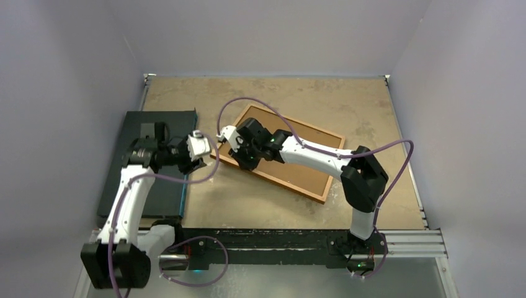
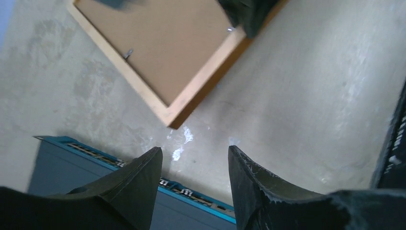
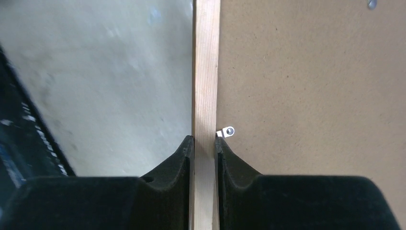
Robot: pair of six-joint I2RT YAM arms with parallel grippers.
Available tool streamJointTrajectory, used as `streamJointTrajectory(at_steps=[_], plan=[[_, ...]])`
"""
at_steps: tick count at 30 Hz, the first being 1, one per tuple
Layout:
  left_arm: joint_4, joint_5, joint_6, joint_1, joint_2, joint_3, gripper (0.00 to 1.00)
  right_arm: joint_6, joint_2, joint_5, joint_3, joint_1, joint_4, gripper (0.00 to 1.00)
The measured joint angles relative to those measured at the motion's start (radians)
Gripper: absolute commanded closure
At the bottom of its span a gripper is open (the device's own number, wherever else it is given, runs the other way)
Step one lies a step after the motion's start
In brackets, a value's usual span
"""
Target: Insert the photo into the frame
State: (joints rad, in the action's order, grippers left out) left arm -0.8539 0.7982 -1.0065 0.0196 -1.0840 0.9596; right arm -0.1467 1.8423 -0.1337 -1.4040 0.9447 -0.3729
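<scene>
The frame [image 1: 304, 124] is back side up over the middle of the table, its near edge raised, with a plain brown backing board [image 1: 291, 162] inside its rim. My right gripper [image 1: 247, 162] is shut on the frame's near-left wooden rail. The right wrist view shows both pads of that gripper [image 3: 204, 140] pressed against the pale wooden rail [image 3: 207, 72], beside a small metal tab [image 3: 229, 131]. My left gripper [image 2: 195, 152] hangs open and empty above the bare table, just off the frame's corner [image 2: 174, 115]. The photo is out of view.
A dark flat box [image 1: 177, 121] with a blue edge [image 2: 201, 196] lies at the table's left side, under my left arm. Purple cables loop over both arms. Walls close the table in at the back and on both sides.
</scene>
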Motion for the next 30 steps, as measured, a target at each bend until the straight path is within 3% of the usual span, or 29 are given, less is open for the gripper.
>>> streamJointTrajectory(at_steps=[5,11,15,26,30], plan=[[0.024,-0.023,-0.247,0.000,0.195,-0.170,0.49,0.035,0.002,-0.089,-0.117,-0.014,0.000,1.00],[0.077,-0.021,-0.542,-0.001,0.331,-0.298,0.47,0.064,0.002,-0.168,-0.142,-0.027,-0.014,1.00],[0.169,-0.022,-0.634,-0.029,0.360,-0.329,0.47,0.080,0.002,-0.195,-0.153,-0.031,-0.034,1.00],[0.322,-0.169,-0.744,-0.282,0.248,-0.343,0.49,0.114,0.002,-0.235,-0.219,-0.034,-0.057,1.00],[0.356,-0.209,-0.739,-0.292,0.222,-0.343,0.61,0.121,0.002,-0.252,-0.234,-0.039,-0.059,1.00]])
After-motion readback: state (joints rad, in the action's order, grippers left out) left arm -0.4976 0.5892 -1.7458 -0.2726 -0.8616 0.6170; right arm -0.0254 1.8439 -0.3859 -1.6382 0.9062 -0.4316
